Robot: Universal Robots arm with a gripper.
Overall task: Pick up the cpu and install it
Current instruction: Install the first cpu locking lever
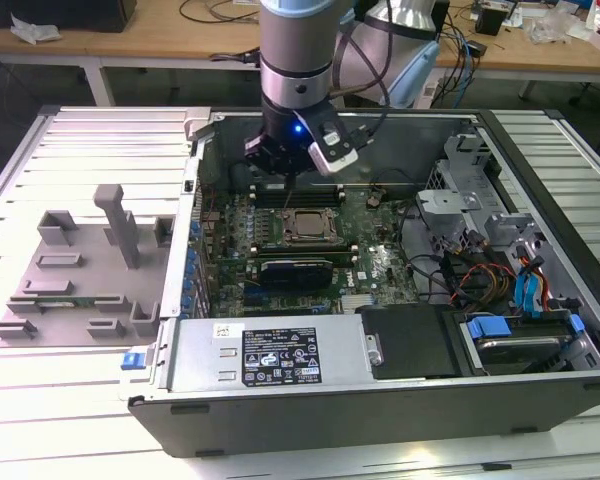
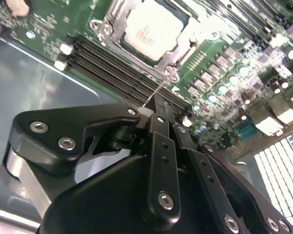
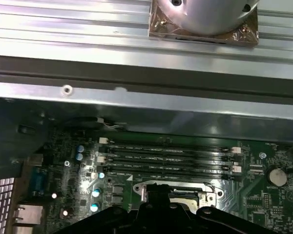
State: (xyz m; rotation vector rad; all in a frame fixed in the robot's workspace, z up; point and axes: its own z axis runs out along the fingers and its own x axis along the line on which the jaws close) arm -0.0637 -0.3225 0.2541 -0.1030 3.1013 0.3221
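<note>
The cpu (image 1: 305, 225) lies flat in the dark socket frame (image 1: 276, 228) on the green motherboard inside the open computer case; its silver top faces up. In the second wrist view the cpu (image 2: 149, 31) sits framed by the metal socket edges. My gripper (image 1: 288, 182) hangs just behind the socket, over the memory slots (image 1: 280, 195). Its fingers (image 2: 158, 109) are shut together with nothing between them, and a thin metal socket lever (image 2: 156, 92) runs right by their tips. The socket frame (image 3: 205, 195) is partly hidden behind the gripper in the first wrist view.
A grey moulded holder (image 1: 80, 270) with upright blocks stands on the slatted table at the exterior view's left. Inside the case are a black heatsink (image 1: 295, 270), cables and drive bays (image 1: 500, 270) to the right, and a boxed power unit (image 1: 270, 355) in front. The case wall (image 3: 136, 97) rises behind the slots.
</note>
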